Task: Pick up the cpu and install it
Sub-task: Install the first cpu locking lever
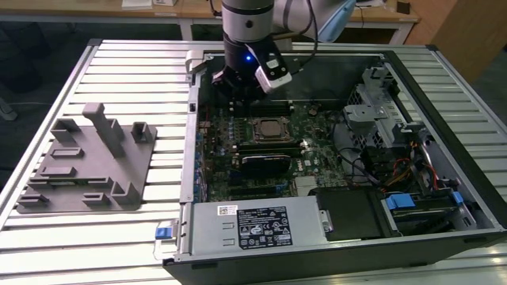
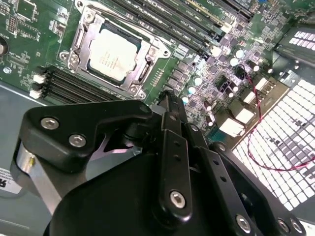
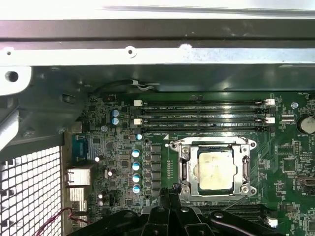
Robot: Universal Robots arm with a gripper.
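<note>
**A:** Item one, the cpu (image 2: 114, 55). Where is it lying?

**B:** It is sitting flat in the socket (image 3: 186, 169) on the motherboard (image 1: 237, 178), silver top facing up, with the socket's metal frame lying around its edges. In the exterior view it is showing near the middle of the open computer case (image 1: 443, 148).

**A:** Item two, the gripper (image 2: 170, 98). Condition?

**B:** It is hanging over the motherboard just beside the socket. Its black fingers (image 2: 172, 142) are pressing together with nothing pinched between them. They are not touching the cpu, which is lying apart from the tips in both wrist views.

**A:** Item three, neighbouring parts?

**B:** Long black memory slots (image 3: 202, 113) are running alongside the socket.

**A:** Item four, anything outside the case?

**B:** A grey fixture tray (image 1: 87, 172) is resting on the slatted table (image 1: 127, 77), at the exterior view's left of the case and well apart from the arm.

**A:** Item five, anything else inside the case?

**B:** A silver power supply (image 1: 253, 228) is lying along the case's near edge in the exterior view.
</note>
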